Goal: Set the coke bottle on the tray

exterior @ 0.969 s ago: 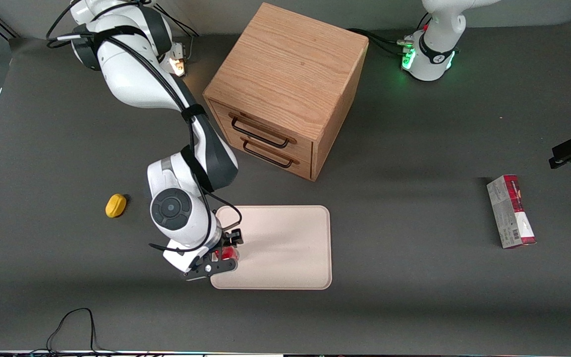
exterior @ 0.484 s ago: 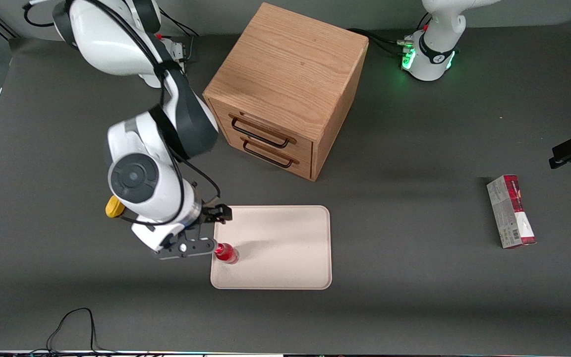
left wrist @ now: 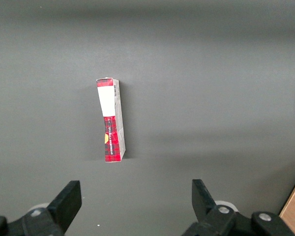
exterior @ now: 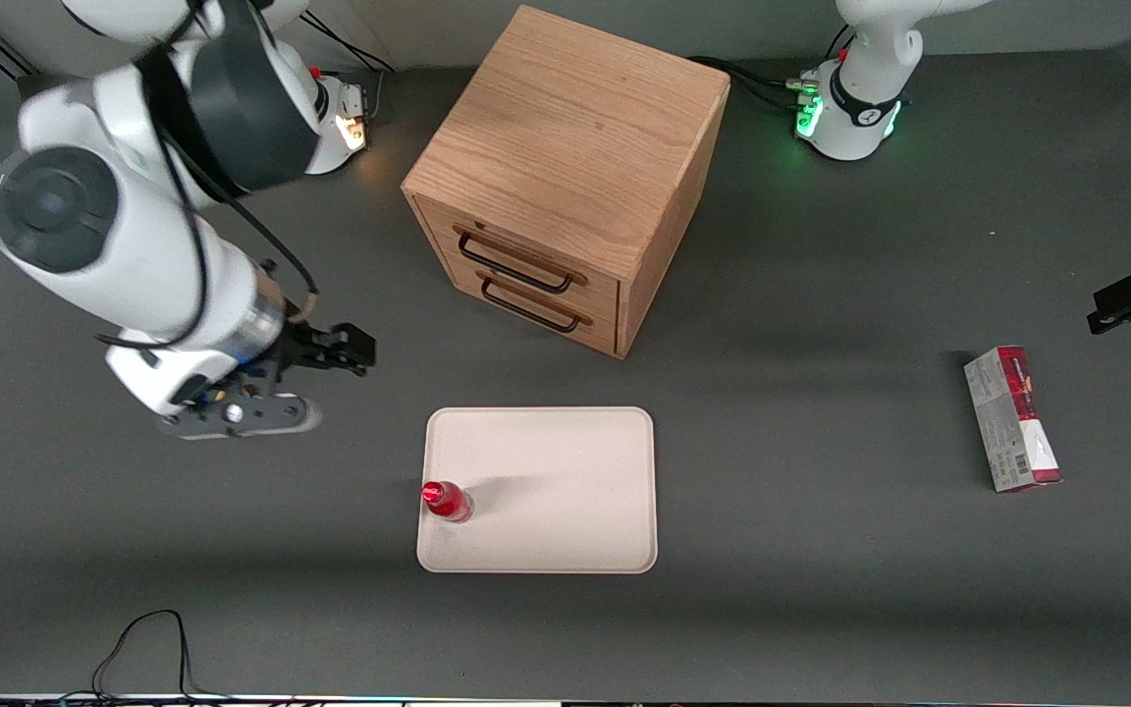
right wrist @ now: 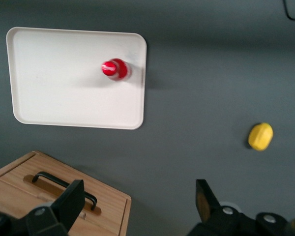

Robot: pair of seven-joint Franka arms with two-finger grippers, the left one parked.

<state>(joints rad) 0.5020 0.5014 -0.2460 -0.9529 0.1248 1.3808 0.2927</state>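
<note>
One coke bottle (exterior: 446,501) upright on one tray (exterior: 565,491); one gripper (exterior: 305,383) high above the table, fingers apart, holding nothing.

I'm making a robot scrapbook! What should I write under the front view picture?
Coke bottle stands upright on the tray, while the gripper, jaws open, hangs above the table.

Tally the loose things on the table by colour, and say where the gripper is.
Red: 2, the bottle standing on the tray, and the red-and-grey carton
Yellow: 1, the lemon-shaped thing
Cream: 1, the tray
Wood: 1, the drawer box
Total: 5
The gripper hangs open above the table, apart from the tray.
</note>
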